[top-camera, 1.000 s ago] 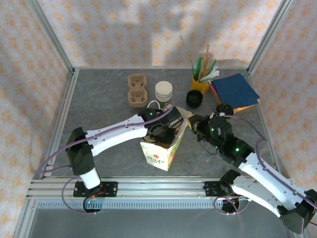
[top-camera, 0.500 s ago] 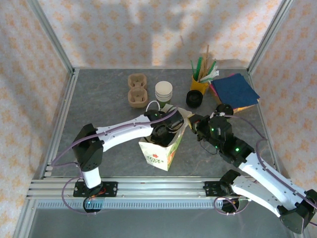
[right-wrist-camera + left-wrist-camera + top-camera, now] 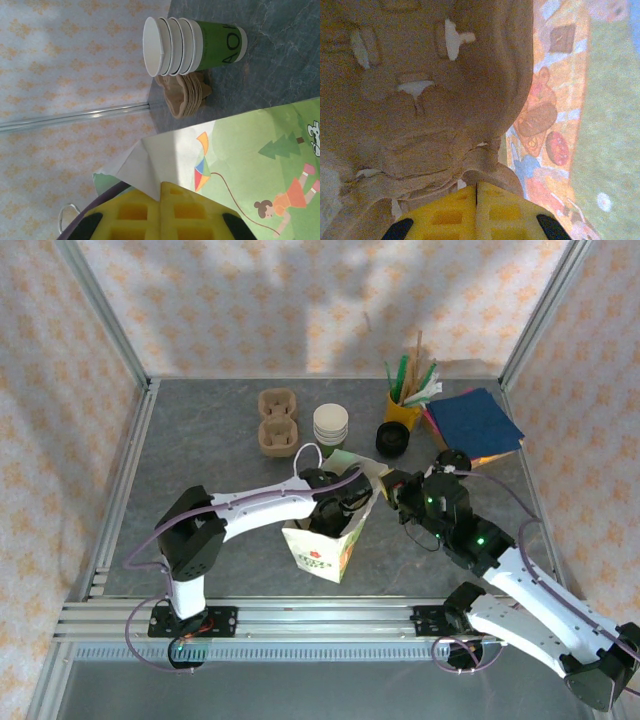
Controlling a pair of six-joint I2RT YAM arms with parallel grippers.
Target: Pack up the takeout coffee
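On the grey tabletop [image 3: 200,440], farthest left, stood a stack of pulp carriers [image 3: 277,423], seen from my right wrist as brown moulded edges [image 3: 185,95] behind the cups. Nearer me stood the paper bag [image 3: 320,550], upright and open at the top. My left arm reached down into its mouth, so my left pincer [image 3: 335,512] was inside it. From that wrist my left pincer [image 3: 476,186] had its yellow fingers pressed together, with the edge of a brown pulp tray [image 3: 420,100] at their tips. The bag's printed wall [image 3: 555,115] rose just to the right of the tray. I could not tell where the takeout coffee sat.

Behind the bag was the stack of lidless cups [image 3: 330,424], white above and green below [image 3: 190,45]. My right pincer [image 3: 390,485] was at the bag's right rim, its fingers clamped narrow [image 3: 161,186] on the paper, the green printed side [image 3: 250,150] spreading beside them. Farther right lay the black lids [image 3: 392,439], a yellow cup of sticks [image 3: 402,408] and blue napkins [image 3: 475,423].
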